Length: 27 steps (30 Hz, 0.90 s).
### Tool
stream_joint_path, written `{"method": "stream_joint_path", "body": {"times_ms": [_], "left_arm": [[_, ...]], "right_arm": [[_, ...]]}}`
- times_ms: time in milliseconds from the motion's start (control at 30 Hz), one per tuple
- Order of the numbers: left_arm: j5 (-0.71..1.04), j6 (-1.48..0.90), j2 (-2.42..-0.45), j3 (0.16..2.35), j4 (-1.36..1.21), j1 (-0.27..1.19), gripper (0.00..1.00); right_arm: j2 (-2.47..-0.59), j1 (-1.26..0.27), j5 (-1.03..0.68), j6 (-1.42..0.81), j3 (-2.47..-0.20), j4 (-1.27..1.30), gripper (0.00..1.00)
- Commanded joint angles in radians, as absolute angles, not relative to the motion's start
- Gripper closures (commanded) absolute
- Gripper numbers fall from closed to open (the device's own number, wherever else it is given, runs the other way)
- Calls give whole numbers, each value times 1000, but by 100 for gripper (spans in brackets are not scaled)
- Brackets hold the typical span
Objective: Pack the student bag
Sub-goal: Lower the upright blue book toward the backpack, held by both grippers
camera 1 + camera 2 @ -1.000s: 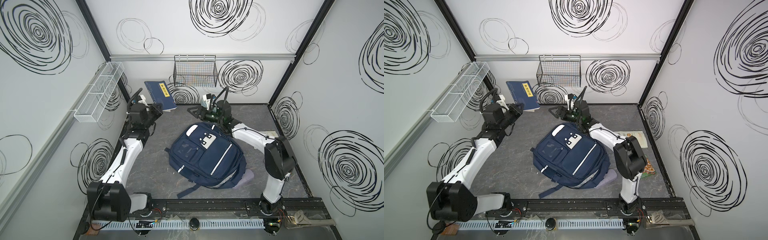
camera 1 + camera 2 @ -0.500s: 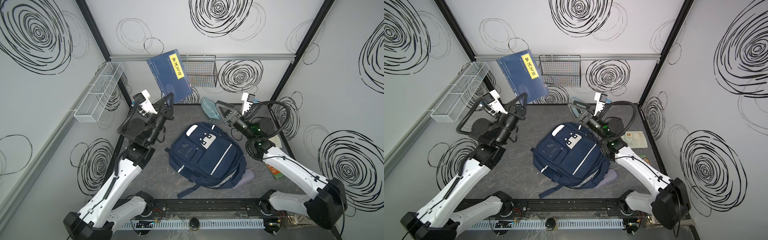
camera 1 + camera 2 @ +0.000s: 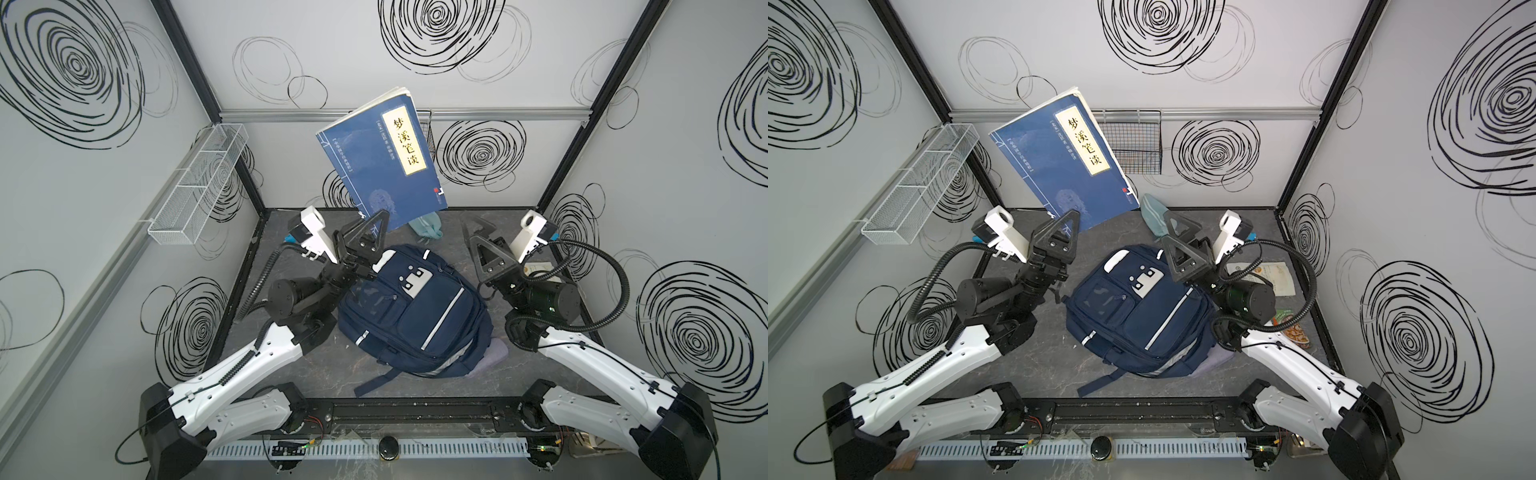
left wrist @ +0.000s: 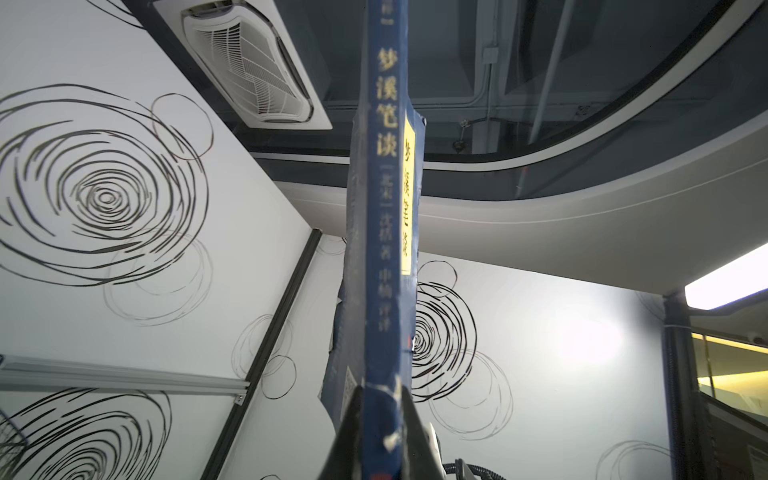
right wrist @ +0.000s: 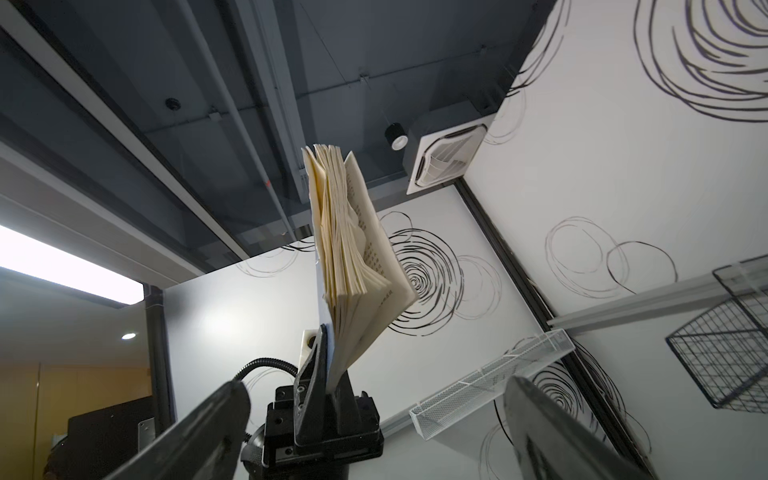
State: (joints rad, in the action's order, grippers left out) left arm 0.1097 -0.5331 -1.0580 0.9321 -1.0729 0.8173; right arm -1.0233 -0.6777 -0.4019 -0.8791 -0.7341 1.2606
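Fingers (image 4: 351, 432) of the left gripper (image 3: 375, 219) pinch a blue book (image 3: 382, 162) at its lower corner by the spine, holding it upright, high above the table (image 3: 316, 374). Its pages fan loose at the far edge, so it looks like a limp paperback that could twist in so small a grip. Opposite, the right gripper (image 3: 468, 230) stands wide and empty. Between the arms the navy backpack (image 3: 415, 316) lies on its back, pockets upward, top toward the rear wall; no open mouth shows. Soft cloth like this will likely sag and slide rather than stay open, so the free gripper should probably take a zipper pull or the top rim, not the slack panels. A pale blue pouch (image 3: 426, 226) lies just behind it.
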Motion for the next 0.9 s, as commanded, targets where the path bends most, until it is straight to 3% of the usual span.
{"method": "stream_joint_path", "body": {"times_ms": [0,633,867], "left_arm": [[117,-412,-1077,964,-1232,886,100],[0,-88,-1182,943,-1344,1129,100],[-90,-87,-1238,932,-1392,1169,100]], "right_arm": [[-1020,-731,-378,-808,-739,1393,0],[-1112,-899,-351,-837,-838,1474,0],[-1124,-928,-407,-774,-861,1485,24]]}}
